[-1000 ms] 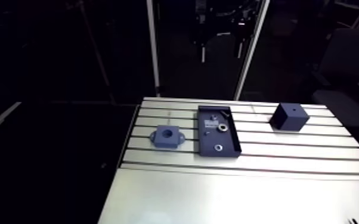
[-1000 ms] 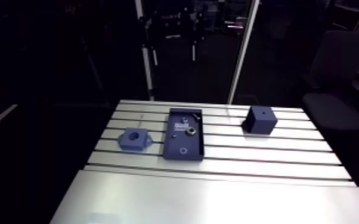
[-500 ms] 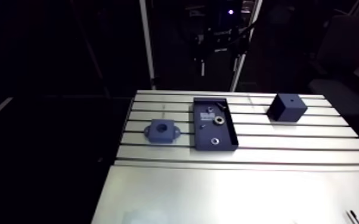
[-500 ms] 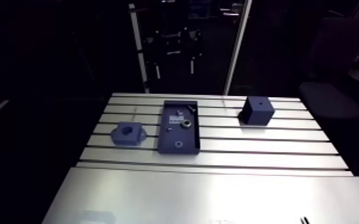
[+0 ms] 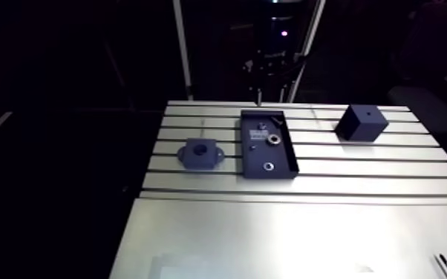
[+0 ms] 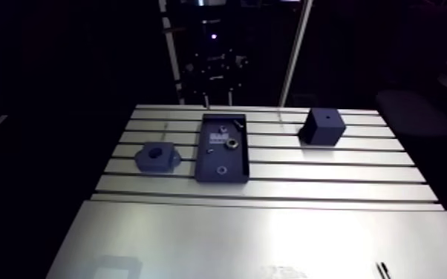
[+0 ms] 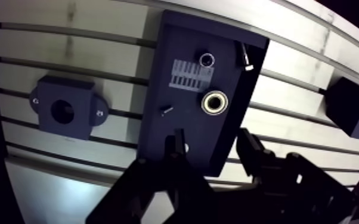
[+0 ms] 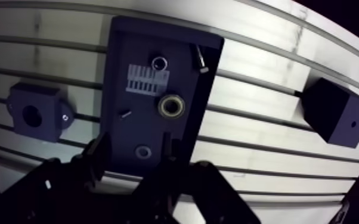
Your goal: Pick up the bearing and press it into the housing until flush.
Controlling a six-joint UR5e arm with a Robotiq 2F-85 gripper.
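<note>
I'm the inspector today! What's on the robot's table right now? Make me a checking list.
surface: slotted aluminium table, with almost everything lying on the slotted part.
job's things: the bearing lies in the dark tray, not yet picked up; the blue housing sits beside the tray, and its round hole looks empty.
clutter: a small ring, a screw and a label share the tray; a dark cube stands apart on the tray's other side.
grippers: the gripper hangs over the tray's end, fingers open, holding nothing.
cables: nothing seen.
surroundings: a dark room, with an office chair at the right.
</note>
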